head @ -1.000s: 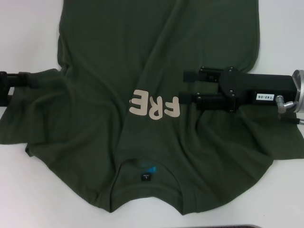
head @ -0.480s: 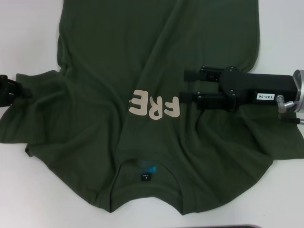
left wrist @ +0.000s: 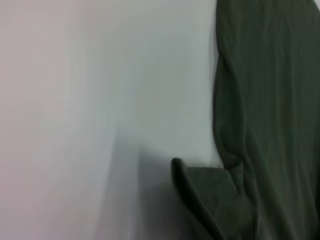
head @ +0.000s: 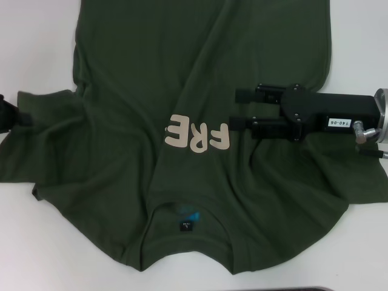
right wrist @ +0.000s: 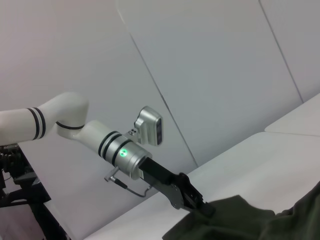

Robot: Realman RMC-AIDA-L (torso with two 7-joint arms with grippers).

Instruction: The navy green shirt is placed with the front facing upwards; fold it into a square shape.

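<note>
The navy green shirt (head: 182,73) lies front up on the white table, its collar and dark neck label (head: 186,226) towards me. The cream lettering (head: 197,136) reads "FRE"; a fold of cloth covers its end. My right gripper (head: 239,109) is open and lies low over the chest just right of the lettering, nothing between its fingers. My left gripper (head: 7,114) is at the view's left edge, by the tip of the left sleeve (left wrist: 200,185), whose corner curls up slightly. The right wrist view shows that left gripper (right wrist: 200,204) at the shirt's edge (right wrist: 240,220).
Bare white table (head: 36,36) runs along both sides of the shirt and in front of the collar. The left arm (right wrist: 75,125) reaches in over the table's left side. A dark strip (head: 291,289) shows at the near edge.
My left gripper has closed at the tip of the left sleeve. The sleeve has stayed spread out. The right arm has not moved.
</note>
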